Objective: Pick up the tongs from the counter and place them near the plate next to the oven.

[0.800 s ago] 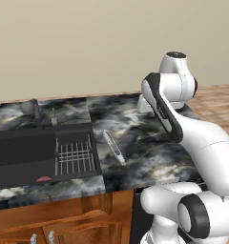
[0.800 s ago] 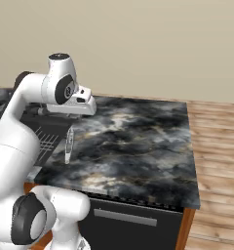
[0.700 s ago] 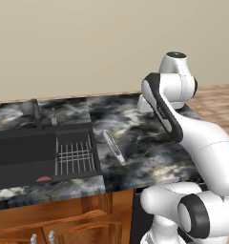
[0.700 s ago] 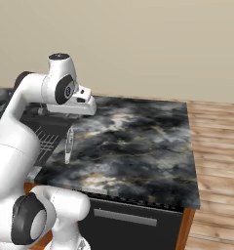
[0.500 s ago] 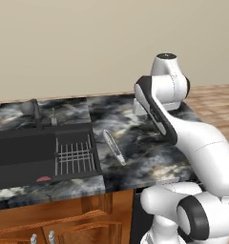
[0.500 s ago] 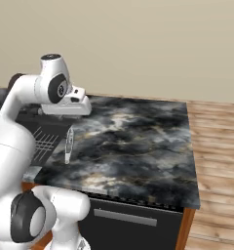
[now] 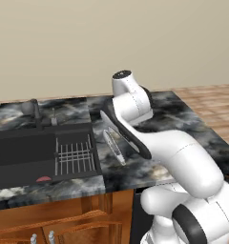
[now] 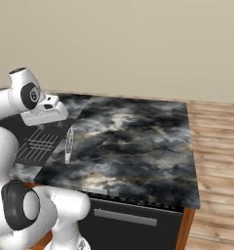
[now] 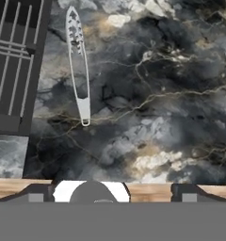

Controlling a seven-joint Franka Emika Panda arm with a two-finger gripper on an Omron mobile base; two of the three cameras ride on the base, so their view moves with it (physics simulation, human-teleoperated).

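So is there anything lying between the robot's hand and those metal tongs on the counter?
Nothing visible is. In the hand view the tongs lie flat on bare counter, just beside the sink's wire rack, with nothing on or against them. The stone from the fingertips up to them carries no objects.

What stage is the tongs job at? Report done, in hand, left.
Done: nothing; the slim silver-grey metal tongs lie flat on the dark marbled stone counter, beside the black sink's wire rack.
In hand: the arm's hand hangs above the tongs; the gripper holds nothing.
Left: descend, grasp, lift, carry to the plate by the oven.
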